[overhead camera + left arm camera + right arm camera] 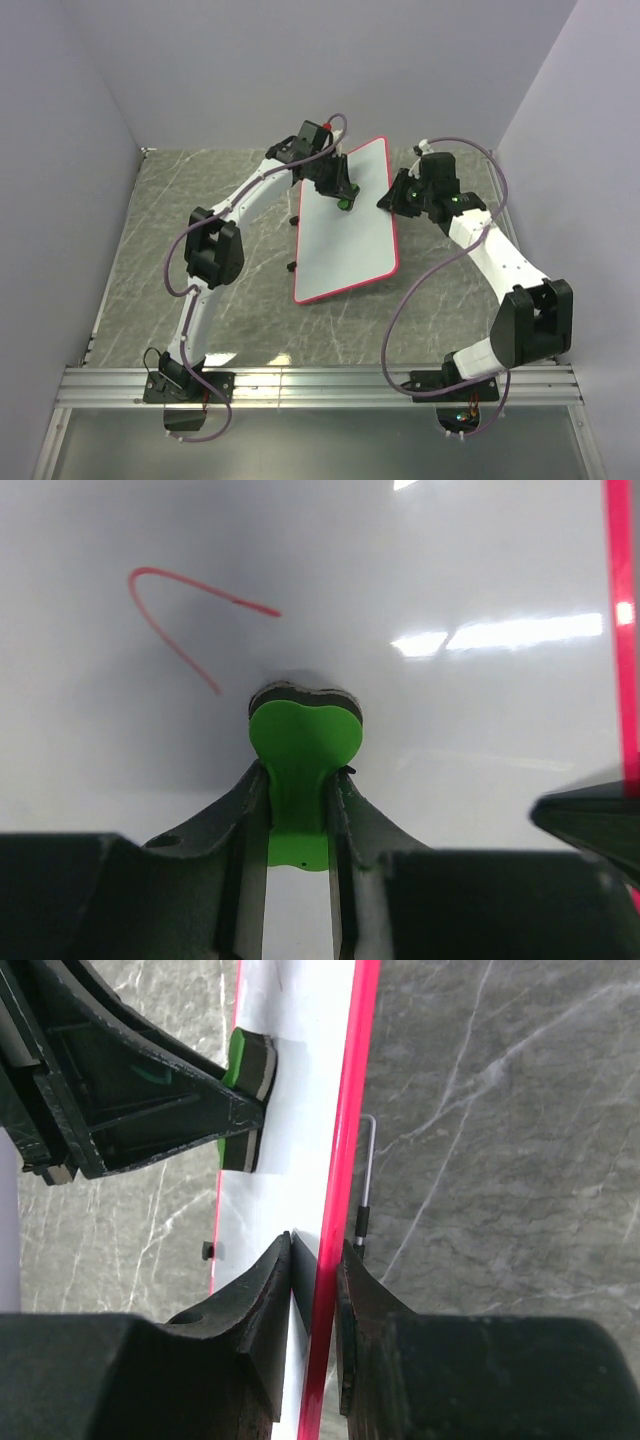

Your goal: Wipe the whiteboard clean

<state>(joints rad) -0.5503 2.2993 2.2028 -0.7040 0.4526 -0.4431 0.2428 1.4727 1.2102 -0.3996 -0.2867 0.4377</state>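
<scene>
Two grippers engaged: left gripper is pinching a small green felt-backed eraser against the large white red-rimmed whiteboard held tilted above the grey marble table. A red marker stroke is sitting at the eraser's 10 o'clock. Right gripper is clamping the board's 3 o'clock rim, likely anchoring it against sliding.

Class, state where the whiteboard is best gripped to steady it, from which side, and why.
Its thin red rim on the clip-free long edge, approached from the right: the whiteboard is broad and flat, so only an edge fits a gripper. The right gripper clamps there, clear of the left gripper's eraser.
</scene>
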